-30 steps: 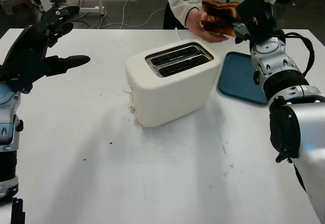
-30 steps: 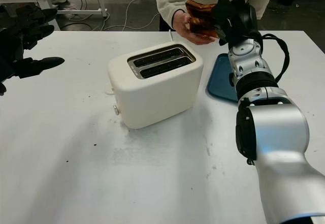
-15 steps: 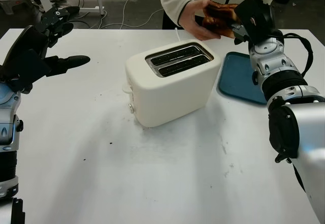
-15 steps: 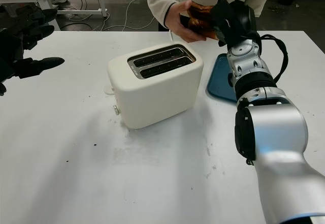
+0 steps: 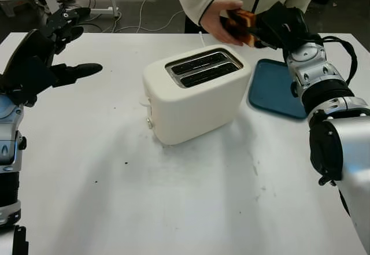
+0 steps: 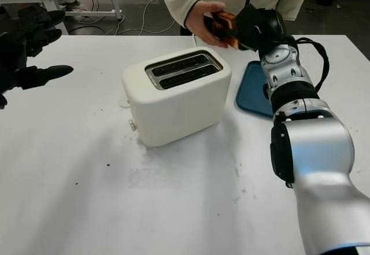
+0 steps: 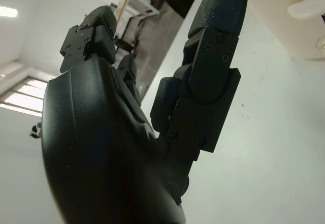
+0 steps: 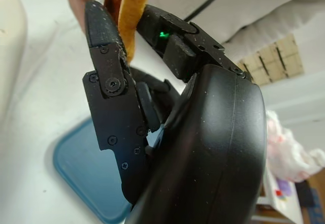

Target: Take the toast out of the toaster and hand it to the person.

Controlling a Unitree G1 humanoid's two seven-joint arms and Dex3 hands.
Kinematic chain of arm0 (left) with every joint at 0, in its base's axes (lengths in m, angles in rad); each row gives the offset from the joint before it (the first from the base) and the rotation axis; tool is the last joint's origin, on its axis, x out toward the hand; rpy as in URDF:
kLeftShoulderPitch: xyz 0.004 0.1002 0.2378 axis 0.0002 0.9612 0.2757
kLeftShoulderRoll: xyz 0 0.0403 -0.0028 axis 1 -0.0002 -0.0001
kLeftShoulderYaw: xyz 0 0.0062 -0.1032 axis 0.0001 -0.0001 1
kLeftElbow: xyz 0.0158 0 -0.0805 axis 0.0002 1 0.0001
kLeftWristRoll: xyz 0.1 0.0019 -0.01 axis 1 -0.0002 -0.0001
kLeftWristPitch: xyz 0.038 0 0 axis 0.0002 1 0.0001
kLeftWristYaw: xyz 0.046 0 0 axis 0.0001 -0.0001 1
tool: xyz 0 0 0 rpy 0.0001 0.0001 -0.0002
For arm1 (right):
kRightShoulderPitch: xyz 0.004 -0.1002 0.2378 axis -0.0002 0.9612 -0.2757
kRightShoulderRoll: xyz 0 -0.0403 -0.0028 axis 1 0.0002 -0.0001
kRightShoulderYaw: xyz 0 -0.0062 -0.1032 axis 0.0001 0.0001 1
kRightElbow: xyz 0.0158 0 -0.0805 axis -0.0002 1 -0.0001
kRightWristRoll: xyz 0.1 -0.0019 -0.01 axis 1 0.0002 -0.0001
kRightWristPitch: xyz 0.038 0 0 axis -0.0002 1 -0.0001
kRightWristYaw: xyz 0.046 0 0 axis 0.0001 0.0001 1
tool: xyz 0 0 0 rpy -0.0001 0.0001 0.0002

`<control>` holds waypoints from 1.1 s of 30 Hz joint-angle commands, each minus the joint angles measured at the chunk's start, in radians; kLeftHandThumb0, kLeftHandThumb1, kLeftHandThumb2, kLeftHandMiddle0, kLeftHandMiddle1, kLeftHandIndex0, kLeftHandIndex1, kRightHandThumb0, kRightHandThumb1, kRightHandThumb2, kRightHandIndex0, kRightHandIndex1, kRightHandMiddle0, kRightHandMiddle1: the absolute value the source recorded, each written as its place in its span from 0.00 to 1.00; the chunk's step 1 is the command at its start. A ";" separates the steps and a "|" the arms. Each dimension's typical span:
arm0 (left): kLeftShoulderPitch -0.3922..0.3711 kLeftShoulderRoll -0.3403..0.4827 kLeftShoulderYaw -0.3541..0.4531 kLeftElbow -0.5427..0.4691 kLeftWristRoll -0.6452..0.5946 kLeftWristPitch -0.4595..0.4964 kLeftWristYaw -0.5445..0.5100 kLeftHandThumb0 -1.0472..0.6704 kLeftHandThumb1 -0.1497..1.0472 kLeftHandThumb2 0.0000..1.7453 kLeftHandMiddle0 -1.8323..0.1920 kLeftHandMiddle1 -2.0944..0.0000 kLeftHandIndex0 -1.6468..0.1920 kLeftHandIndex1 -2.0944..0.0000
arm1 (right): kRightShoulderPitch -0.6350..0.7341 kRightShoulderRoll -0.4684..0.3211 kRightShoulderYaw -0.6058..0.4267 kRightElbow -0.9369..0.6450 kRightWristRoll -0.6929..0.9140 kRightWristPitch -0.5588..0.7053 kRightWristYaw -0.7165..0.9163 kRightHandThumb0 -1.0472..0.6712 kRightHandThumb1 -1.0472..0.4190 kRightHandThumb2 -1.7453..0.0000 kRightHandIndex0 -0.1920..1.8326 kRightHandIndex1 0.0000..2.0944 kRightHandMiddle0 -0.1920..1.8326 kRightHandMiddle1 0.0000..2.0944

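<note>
Right hand (image 5: 277, 23) raised at 1 o'clock beyond toaster (image 5: 196, 93), fingers opening around dark-browned toast (image 5: 241, 22), person's hand (image 5: 218, 18) gripping its other end, left hand (image 5: 40, 58) open at 10 o'clock.

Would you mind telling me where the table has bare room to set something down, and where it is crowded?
Bare room: the broad near stretch of the table in front of the toaster, and the span between the toaster and the open left hand. The blue tray looks bare. Crowded: the far edge, where the right hand is releasing the toast to the person's hand.
</note>
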 commanded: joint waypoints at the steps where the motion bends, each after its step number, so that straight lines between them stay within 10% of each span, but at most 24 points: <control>1: 0.010 0.005 0.000 -0.007 -0.003 -0.003 0.004 0.09 0.87 0.00 0.91 0.82 0.90 0.82 | 0.000 -0.013 -0.017 -0.007 0.021 -0.057 0.022 0.17 0.12 1.00 0.34 0.00 0.39 0.00; 16: 0.038 -0.016 0.033 -0.002 -0.049 -0.023 0.006 0.10 0.86 0.00 0.91 0.84 0.90 0.83 | 0.111 -0.084 -0.127 -0.123 0.189 -0.286 0.206 0.20 0.15 1.00 0.12 0.00 0.15 0.01; 27: 0.214 -0.109 0.088 -0.176 -0.093 -0.055 0.072 0.07 0.89 0.02 0.91 0.85 0.90 0.85 | 0.941 0.017 -0.159 -1.187 0.414 -0.210 0.298 0.16 0.09 0.85 0.17 0.03 0.19 0.01; 33: 0.349 -0.225 0.099 -0.295 -0.172 -0.060 0.097 0.08 0.89 0.02 0.91 0.93 0.90 0.91 | 1.223 0.126 -0.119 -1.478 0.413 -0.142 0.247 0.16 0.09 0.76 0.17 0.02 0.18 0.00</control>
